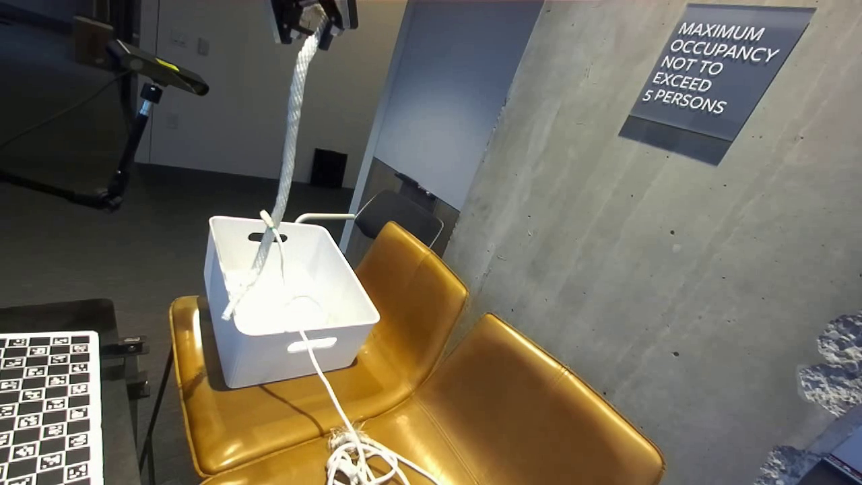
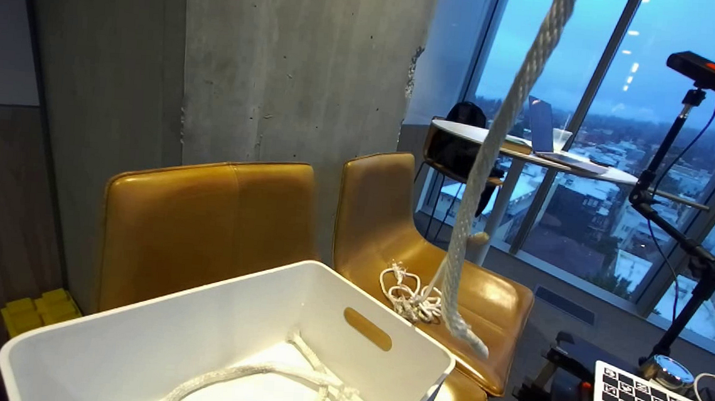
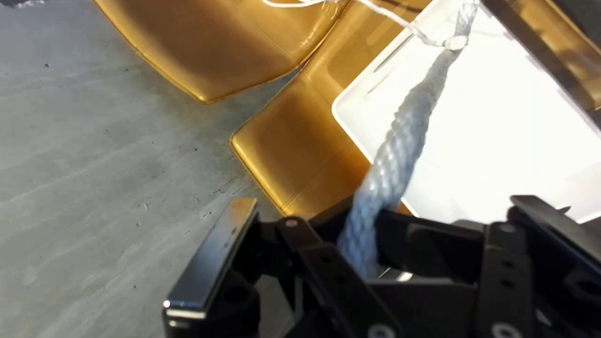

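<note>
A thick white-grey braided rope [image 1: 293, 121] hangs from my gripper [image 1: 313, 25] at the top of an exterior view. In the wrist view my gripper [image 3: 364, 230] is shut on the rope [image 3: 399, 145], which runs down over the white bin [image 3: 507, 117]. The bin [image 1: 289, 364] stands on a tan chair. In an exterior view the rope's lower end hangs near the bin's rim, and the gripper is out of frame. A thin white cord [image 1: 328, 391] is tied around the rope's lower part. Another stretch of rope [image 2: 219, 376] lies inside the bin.
A second tan chair [image 1: 539, 397] beside the bin's chair carries a loose coil of the cord [image 1: 353, 465]. A concrete wall [image 1: 606, 236] rises behind the chairs. A patterned board [image 1: 50, 404] and a camera on an arm [image 1: 158, 71] stand on the opposite side.
</note>
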